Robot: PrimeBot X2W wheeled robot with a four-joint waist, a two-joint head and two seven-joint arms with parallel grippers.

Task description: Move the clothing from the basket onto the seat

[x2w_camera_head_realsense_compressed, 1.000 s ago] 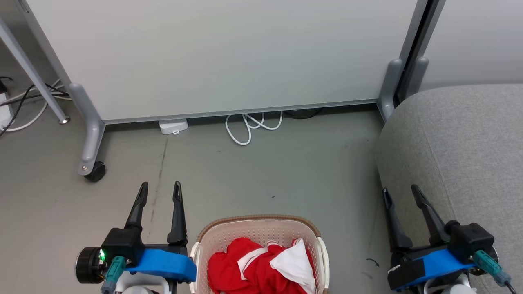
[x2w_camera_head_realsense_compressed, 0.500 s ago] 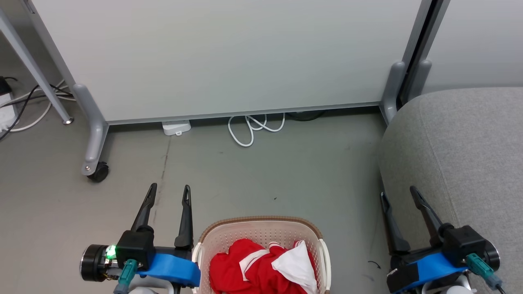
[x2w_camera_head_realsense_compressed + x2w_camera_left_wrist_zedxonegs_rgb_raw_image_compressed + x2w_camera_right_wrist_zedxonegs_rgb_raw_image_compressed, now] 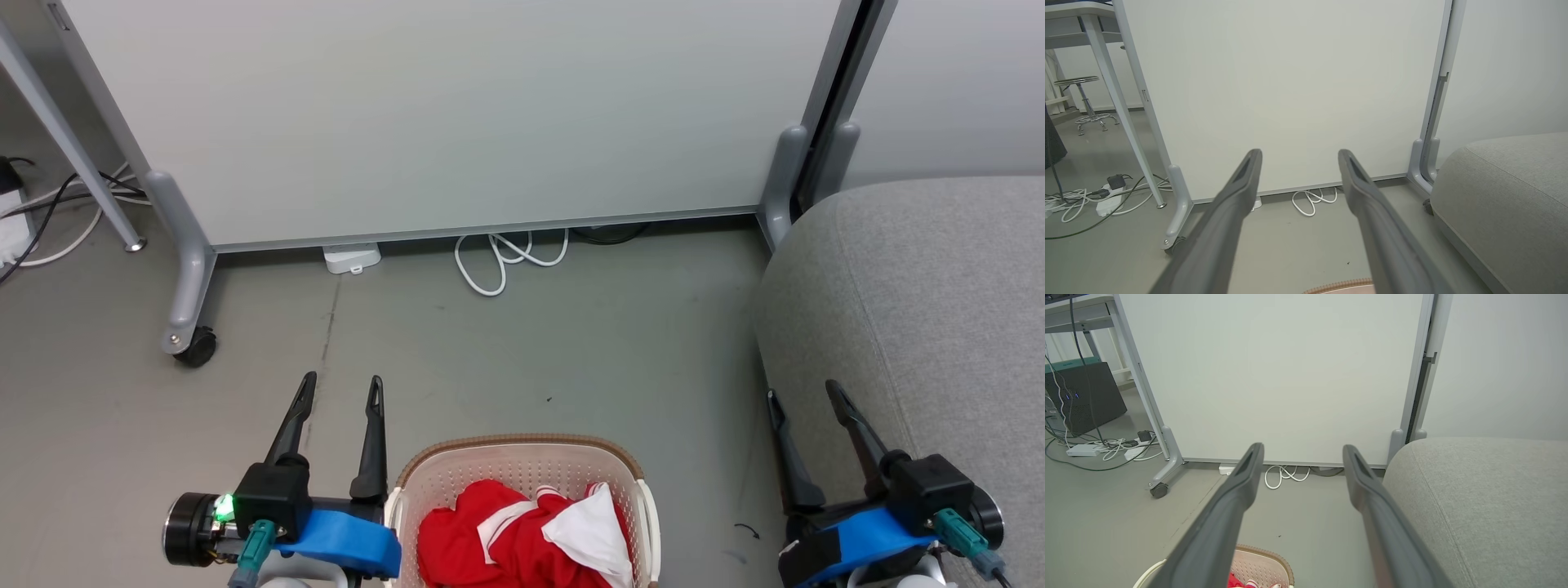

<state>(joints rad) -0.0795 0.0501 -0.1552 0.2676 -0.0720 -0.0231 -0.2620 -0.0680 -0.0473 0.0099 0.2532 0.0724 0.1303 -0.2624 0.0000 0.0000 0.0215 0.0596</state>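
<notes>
The cream basket [image 3: 522, 447] with a brown rim stands on the floor at the bottom centre of the head view, and its rim [image 3: 1267, 555] peeks into the right wrist view. Red clothing [image 3: 506, 543] with white trim and lining lies bunched inside it. The light grey seat [image 3: 922, 302] fills the right side, also seen as a seat [image 3: 1506, 192] and a seat [image 3: 1478, 498] in the wrist views. My left gripper [image 3: 341, 390] hovers open just left of the basket, empty. My right gripper [image 3: 804, 394] stands open at the seat's left edge, empty.
A white partition panel [image 3: 441, 114] on grey wheeled feet [image 3: 189, 343] stands ahead. A looped white cable [image 3: 502, 257] lies under it. A table leg [image 3: 73, 155] and more cables [image 3: 49, 220] are at the far left. Bare grey floor [image 3: 531, 343] lies between panel and basket.
The head view shifted slightly down and right. My left gripper moved a little right, closer to the basket. My right gripper sits a little lower in view.
</notes>
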